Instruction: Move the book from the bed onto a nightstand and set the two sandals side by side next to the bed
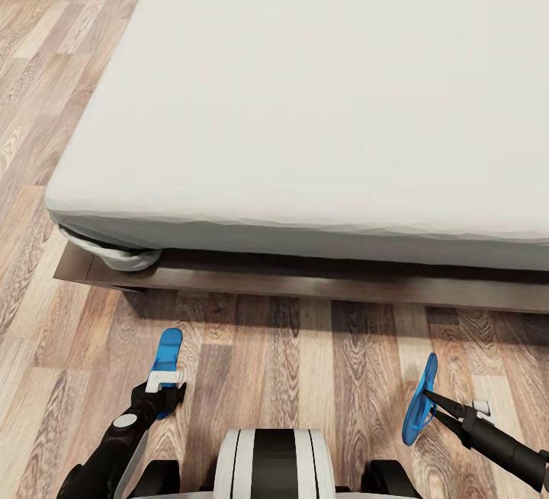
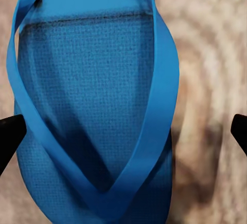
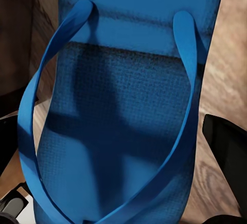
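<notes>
Sandals: 2 blue flip-flops, 1 at each claw. Left gripper [image 1: 162, 394], lower left of frame, fingers spread wide either side of left sandal [image 1: 167, 358], which lies flat on floor [image 1: 305, 377]. Right gripper [image 1: 427, 398], lower right, clamped on right sandal [image 1: 419, 400], held on edge above floor. Bed [image 1: 320, 102] fills upper frame, mattress bare, dark frame beneath.

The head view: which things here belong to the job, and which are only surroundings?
Belonging to the job:
- left sandal, at the left end effector
- right sandal, held on edge by the right end effector
- bed, mattress top bare here

Only surroundings:
- wood-plank floor
- robot trunk
</notes>
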